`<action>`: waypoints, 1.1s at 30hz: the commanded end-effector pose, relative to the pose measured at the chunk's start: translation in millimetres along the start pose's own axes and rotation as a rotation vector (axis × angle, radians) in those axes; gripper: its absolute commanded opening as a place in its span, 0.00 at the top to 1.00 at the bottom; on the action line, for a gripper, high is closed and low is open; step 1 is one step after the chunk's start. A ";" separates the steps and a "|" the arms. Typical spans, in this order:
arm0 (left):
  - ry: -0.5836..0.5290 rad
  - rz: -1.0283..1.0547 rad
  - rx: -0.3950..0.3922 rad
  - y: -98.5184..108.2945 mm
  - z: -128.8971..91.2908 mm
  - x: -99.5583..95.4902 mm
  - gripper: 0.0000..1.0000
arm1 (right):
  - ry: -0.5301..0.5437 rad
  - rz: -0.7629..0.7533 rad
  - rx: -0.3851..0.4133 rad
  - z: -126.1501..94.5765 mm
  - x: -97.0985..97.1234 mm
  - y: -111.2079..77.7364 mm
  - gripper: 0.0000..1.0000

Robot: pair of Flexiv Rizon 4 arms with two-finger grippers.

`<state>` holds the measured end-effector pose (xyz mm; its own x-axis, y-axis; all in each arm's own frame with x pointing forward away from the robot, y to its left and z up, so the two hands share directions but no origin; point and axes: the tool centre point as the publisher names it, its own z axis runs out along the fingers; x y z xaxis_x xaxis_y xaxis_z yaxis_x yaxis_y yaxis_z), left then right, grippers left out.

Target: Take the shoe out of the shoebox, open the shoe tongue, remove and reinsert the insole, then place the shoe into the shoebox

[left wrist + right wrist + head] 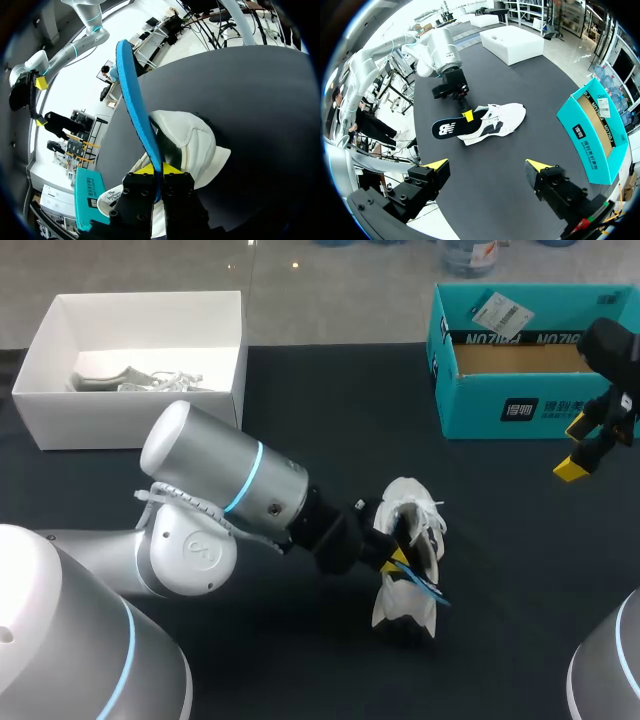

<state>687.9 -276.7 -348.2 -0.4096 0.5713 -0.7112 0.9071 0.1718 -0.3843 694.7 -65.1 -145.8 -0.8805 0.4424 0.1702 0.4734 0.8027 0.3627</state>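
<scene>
A white shoe (412, 530) lies on the black table (520, 570) near the middle, also seen in the right wrist view (502, 117). My left gripper (398, 558) is shut on a blue-edged insole (134, 100) at the shoe's opening (197, 142). Its yellow fingertips (150, 170) pinch the thin edge. From the right wrist the insole (451, 128) shows its dark face and sticks out past the shoe. My right gripper (588, 452) hangs open beside the teal shoebox (520, 365), with nothing between its fingers (436, 165).
A white box (130, 350) holding another pale shoe stands at the back left. The teal shoebox (597, 127) lies open at the back right. Bare black table surrounds the shoe.
</scene>
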 end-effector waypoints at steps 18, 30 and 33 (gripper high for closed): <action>-0.029 0.034 0.023 -23.0 -5.3 -9.4 0.22 | 0.003 0.000 0.005 0.6 -1.7 1.8 0.00; -0.008 0.054 0.041 -27.2 1.6 -13.1 1.00 | 0.003 0.000 0.005 0.6 -1.7 1.8 0.00; 0.001 0.050 0.044 -24.7 2.5 -8.0 1.00 | 0.003 0.000 0.005 0.6 -1.7 1.8 0.00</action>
<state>666.0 -286.2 -332.3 -0.3643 0.5758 -0.7320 0.9213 0.1080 -0.3736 694.7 -65.1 -145.8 -0.8805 0.4424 0.1702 0.4734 0.8027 0.3626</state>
